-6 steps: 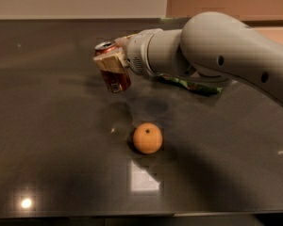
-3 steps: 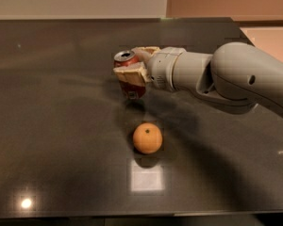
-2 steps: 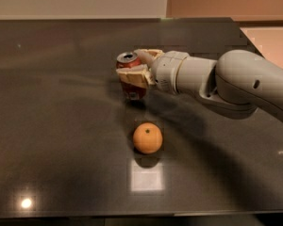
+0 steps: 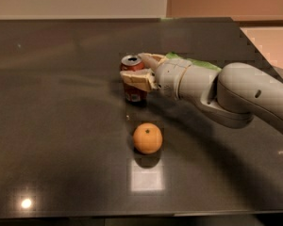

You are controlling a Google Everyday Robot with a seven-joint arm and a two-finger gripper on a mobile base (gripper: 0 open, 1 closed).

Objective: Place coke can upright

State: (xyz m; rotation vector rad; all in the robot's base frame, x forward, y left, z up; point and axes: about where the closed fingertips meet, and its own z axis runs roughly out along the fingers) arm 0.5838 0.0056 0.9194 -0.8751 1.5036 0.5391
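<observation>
Camera view: gripper (image 4: 132, 67) releases coke can (image 4: 134, 93), upright on dark table (image 4: 56, 126); orange (image 4: 147, 138) near, apart; green snack bag (image 4: 198, 62) behind arm.

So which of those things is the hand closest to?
The red coke can, upright, being released by the hand; the orange sits apart, nearer us.

The coke can (image 4: 134, 95), red with a silver top, stands upright near the middle of the dark table (image 4: 56, 126). The gripper (image 4: 133, 69) opens around it from the right, one finger across its near side, one behind.
</observation>
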